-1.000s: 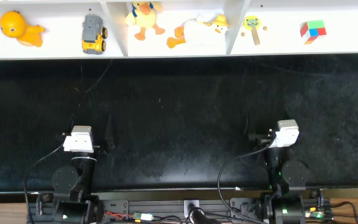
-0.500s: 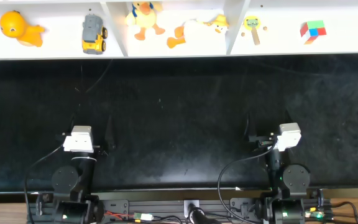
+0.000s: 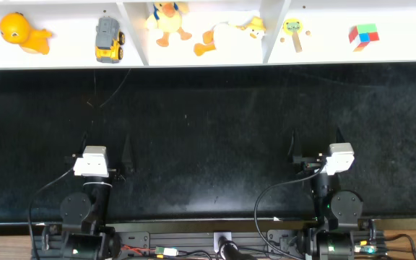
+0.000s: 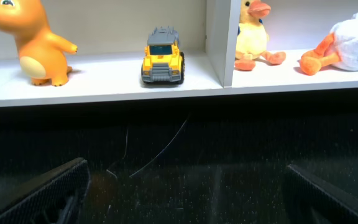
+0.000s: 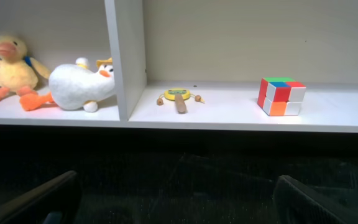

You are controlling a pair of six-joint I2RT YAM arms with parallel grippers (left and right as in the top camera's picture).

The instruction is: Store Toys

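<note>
All the toys stand in a white shelf (image 3: 208, 59) along the table's far edge. From left to right: an orange figure (image 3: 22, 32) (image 4: 33, 40), a yellow truck (image 3: 110, 39) (image 4: 162, 56), a yellow plush duck (image 3: 167, 20) (image 4: 257, 34) (image 5: 8, 68), a white plush duck (image 3: 230, 36) (image 5: 79, 86) (image 4: 353, 51), a small wooden rattle (image 3: 294, 32) (image 5: 178, 98) and a colour cube (image 3: 363, 35) (image 5: 280, 96). My left gripper (image 3: 105, 144) (image 4: 185, 199) and right gripper (image 3: 315, 141) (image 5: 179, 202) sit near their bases, both open and holding nothing, facing the shelf.
A black mat (image 3: 208, 123) covers the table between the grippers and the shelf. White dividers (image 4: 221, 40) (image 5: 126, 59) split the shelf into compartments. Cables run along the front edge by the arm bases.
My right gripper has drifted slightly to the right. The left arm and the toys have not moved.
</note>
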